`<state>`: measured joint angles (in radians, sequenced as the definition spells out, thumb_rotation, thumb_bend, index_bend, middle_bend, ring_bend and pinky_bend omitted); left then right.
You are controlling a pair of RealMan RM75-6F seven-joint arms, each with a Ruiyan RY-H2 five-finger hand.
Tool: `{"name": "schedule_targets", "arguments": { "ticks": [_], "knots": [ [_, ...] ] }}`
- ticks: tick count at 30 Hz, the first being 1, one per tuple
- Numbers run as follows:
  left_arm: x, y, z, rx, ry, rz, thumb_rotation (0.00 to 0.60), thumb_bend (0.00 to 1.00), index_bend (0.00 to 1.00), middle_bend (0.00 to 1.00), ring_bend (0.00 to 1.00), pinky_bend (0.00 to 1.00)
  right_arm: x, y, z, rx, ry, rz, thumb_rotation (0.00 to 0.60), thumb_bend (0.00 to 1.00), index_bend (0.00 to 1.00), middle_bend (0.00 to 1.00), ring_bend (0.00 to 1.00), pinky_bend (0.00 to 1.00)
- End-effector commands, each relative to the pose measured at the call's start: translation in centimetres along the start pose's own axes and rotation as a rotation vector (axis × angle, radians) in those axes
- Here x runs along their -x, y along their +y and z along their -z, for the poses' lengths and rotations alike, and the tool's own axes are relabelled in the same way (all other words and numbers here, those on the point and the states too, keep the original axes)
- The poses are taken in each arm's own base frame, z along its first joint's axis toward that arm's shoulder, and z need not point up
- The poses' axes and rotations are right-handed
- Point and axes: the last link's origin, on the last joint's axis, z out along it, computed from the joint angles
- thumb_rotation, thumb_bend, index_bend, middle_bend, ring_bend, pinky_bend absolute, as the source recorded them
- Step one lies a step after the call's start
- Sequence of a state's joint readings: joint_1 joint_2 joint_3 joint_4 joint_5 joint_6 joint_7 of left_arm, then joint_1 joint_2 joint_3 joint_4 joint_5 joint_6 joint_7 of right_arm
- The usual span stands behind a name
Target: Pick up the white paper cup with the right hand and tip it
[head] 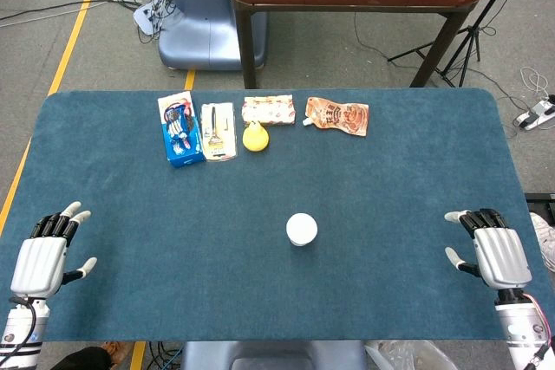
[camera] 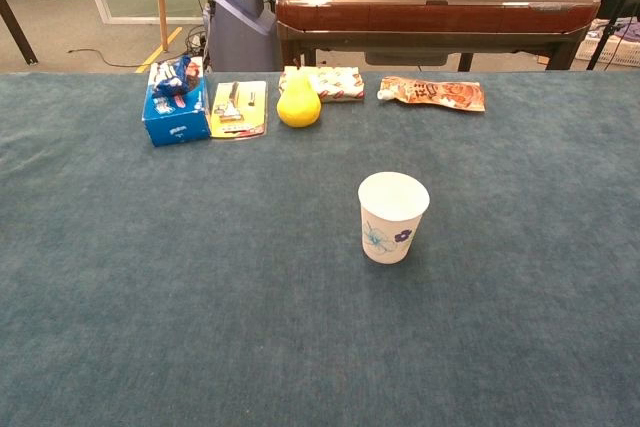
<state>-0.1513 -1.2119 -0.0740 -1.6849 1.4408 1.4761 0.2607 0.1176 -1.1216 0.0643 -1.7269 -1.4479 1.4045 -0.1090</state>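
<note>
On my head feed I see my left hand [head: 49,253] with a smooth silver-grey shell over its back, black segmented fingers and pale, whitish fingertips. Below it the wrist is a light metal cylinder with a black cable looping alongside. My right hand [head: 492,249] is built the same: silver back plate, black fingers, pale tips on those that show, and a ribbed silver wrist with small dark screws and a thin cable near its base. My chest feed shows neither

White paper cup [camera: 392,217] — blue flower print — teal table [camera: 150,297].
</note>
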Motion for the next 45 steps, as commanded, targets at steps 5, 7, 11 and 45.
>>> {"name": "schedule_targets", "arguments": {
  "ticks": [5, 7, 11, 45],
  "knots": [
    [0.0, 0.0, 0.1, 0.001, 0.001, 0.002, 0.600, 0.15, 0.22, 0.13, 0.16, 0.14, 0.0, -0.3, 0.0, -0.015, -0.003, 0.000, 0.600, 0.23, 0.35, 0.36, 0.29, 0.22],
    [-0.1, 0.0, 0.1, 0.003, 0.003, 0.004, 0.600, 0.15, 0.22, 0.13, 0.16, 0.14, 0.0, -0.5, -0.1, -0.024, -0.004, -0.002, 0.600, 0.23, 0.35, 0.36, 0.29, 0.22],
    [0.0, 0.0, 0.1, 0.004, 0.002, 0.009, 0.600, 0.15, 0.22, 0.13, 0.16, 0.14, 0.3, -1.2, -0.5, -0.049, -0.022, -0.009, 0.600, 0.23, 0.35, 0.36, 0.29, 0.22],
    [-0.4, -0.1, 0.9, -0.004, 0.015, 0.014, 0.600, 0.15, 0.22, 0.13, 0.16, 0.14, 5.9, -17.8, -10.8, -0.511, -0.334, 0.048, 0.600, 0.13, 0.17, 0.06, 0.00, 0.05]
  ]
}}
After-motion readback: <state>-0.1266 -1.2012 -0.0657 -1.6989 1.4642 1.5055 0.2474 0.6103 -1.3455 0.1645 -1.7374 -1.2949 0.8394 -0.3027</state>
